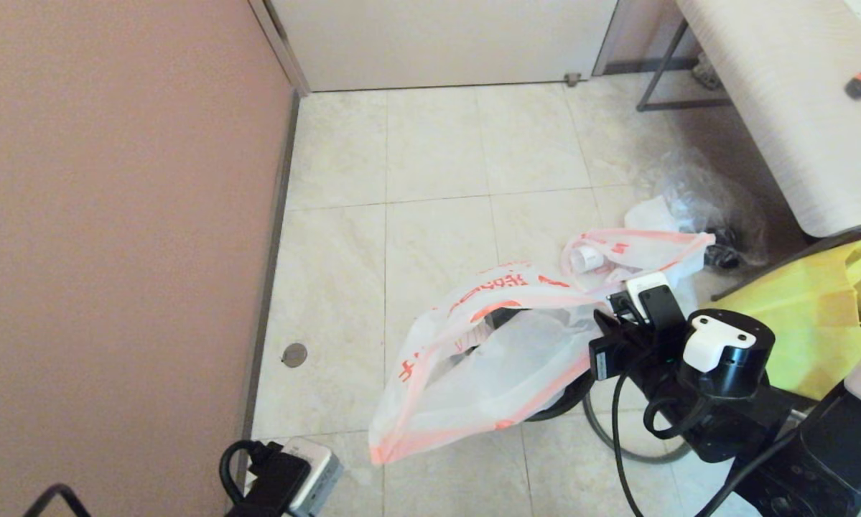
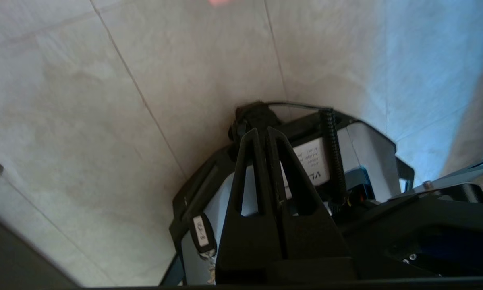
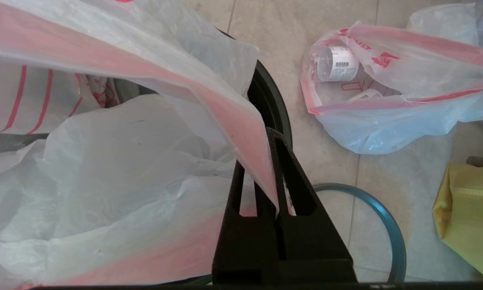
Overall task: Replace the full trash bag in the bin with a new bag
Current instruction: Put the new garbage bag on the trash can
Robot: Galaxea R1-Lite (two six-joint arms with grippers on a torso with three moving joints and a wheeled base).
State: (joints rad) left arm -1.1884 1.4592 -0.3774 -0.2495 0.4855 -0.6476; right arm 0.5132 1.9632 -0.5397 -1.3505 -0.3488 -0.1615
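Over the bin [image 3: 271, 104], the right gripper [image 3: 274, 135] pinches the new bag [image 1: 473, 359], printed with red characters too small to read; the left gripper [image 2: 261, 135] is pressed together, empty.

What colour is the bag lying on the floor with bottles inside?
The full trash bag is white with pink-red edges and small red marks, clearest in the right wrist view.

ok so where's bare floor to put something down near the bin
Bare tiles lie between the pink wall and the new bag, and on toward the door. Crowded on the robot's right: the full trash bag, clear plastic bag, yellow tote and grey hoop ring the bin.
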